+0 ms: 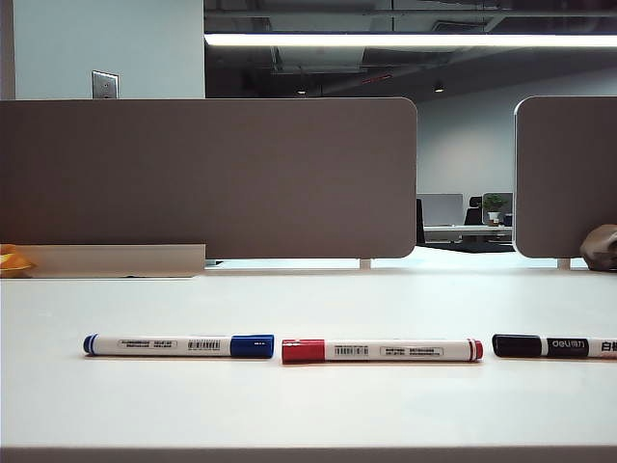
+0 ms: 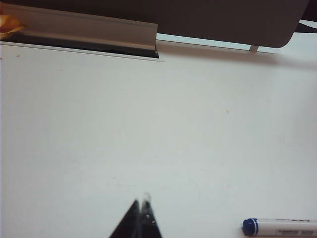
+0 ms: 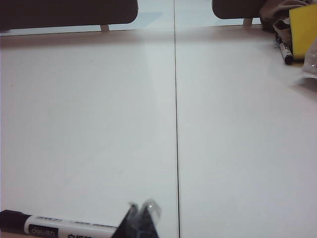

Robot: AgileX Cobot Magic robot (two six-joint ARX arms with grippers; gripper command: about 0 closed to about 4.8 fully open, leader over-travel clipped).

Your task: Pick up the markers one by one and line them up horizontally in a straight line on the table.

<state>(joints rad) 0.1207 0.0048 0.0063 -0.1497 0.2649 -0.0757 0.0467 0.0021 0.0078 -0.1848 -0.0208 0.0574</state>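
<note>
Three markers lie end to end in one row along the front of the white table (image 1: 308, 299): the blue-capped marker (image 1: 179, 345) on the left, the red-capped marker (image 1: 382, 350) in the middle, the black-capped marker (image 1: 554, 346) on the right, cut by the frame edge. Neither arm shows in the exterior view. My left gripper (image 2: 140, 204) hangs shut and empty above bare table, with the blue marker's end (image 2: 280, 227) off to its side. My right gripper (image 3: 140, 207) is shut and empty too, its tips in front of the black marker (image 3: 59, 226).
Grey-brown divider panels (image 1: 207, 178) stand along the back, with a cable tray (image 1: 116, 260) at the left. A seam (image 3: 176, 129) splits the tabletop. A yellow item (image 3: 303, 30), another pen (image 3: 285, 51) and clutter lie at the far right corner.
</note>
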